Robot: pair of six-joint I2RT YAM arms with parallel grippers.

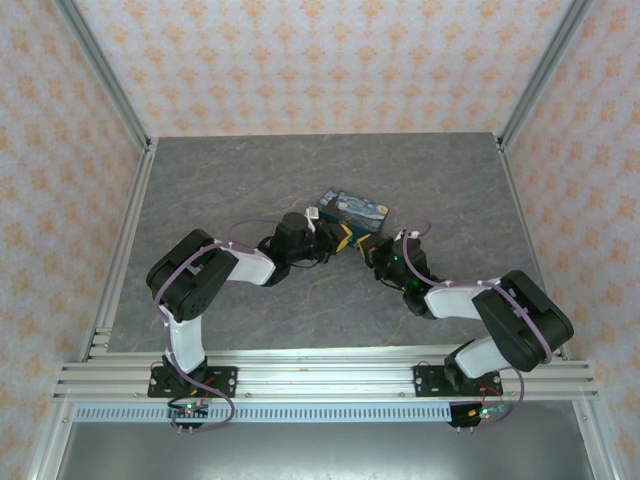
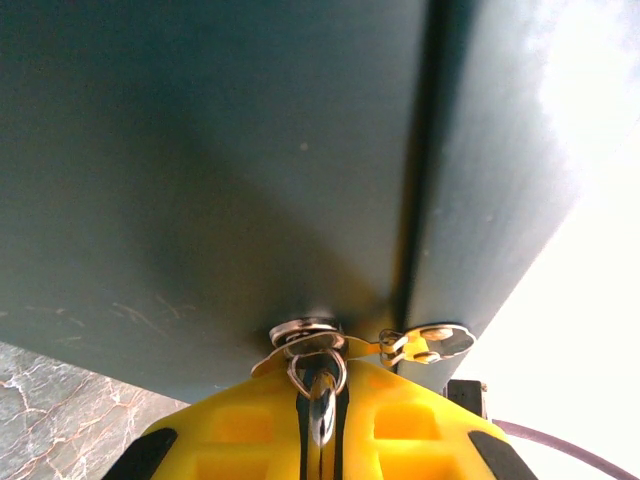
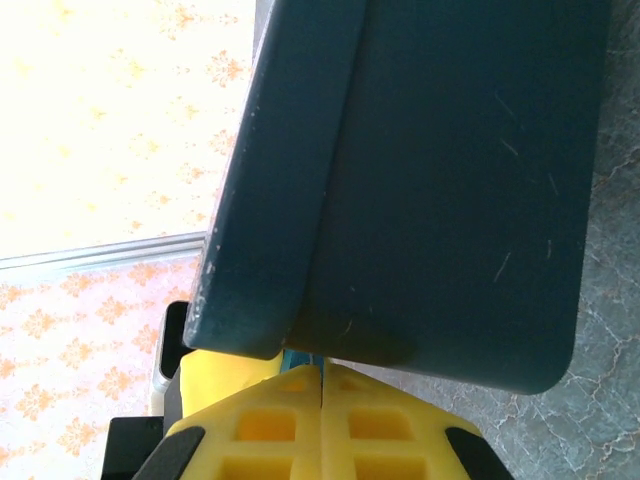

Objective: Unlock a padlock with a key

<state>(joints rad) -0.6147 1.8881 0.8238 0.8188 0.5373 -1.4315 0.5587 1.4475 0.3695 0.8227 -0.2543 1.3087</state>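
**A:** Top external view: one box (image 1: 355, 207) lies flat on the desk (image 1: 230, 180), painted top up, a little toward 12 o'clock from the middle. What else do you count?

**B:** Two arms, two sets of fingers. The left fingers (image 1: 343, 237) meet the box at its 7 o'clock corner, and the right fingers (image 1: 370, 247) meet it at 5 o'clock. From up there I cannot tell how either pair stands.

**A:** The left wrist view settles one. The left fingers are pinched almost together on a slim pale metal piece, the padlock's shackle, at 6 o'clock in that picture. Its far end meets the box's dark teal side at a round metal fitting (image 2: 305, 333).

**B:** One padlock, then?

**A:** One that I can see. A small metal tab (image 2: 430, 343) sits just beside it, toward 3 o'clock.

**B:** The right wrist view shows the right fingers pressed fully together, tips right at the box's near edge. I cannot tell whether they touch it. A thin blue sliver sits at the top of their seam, and I cannot tell what it is.
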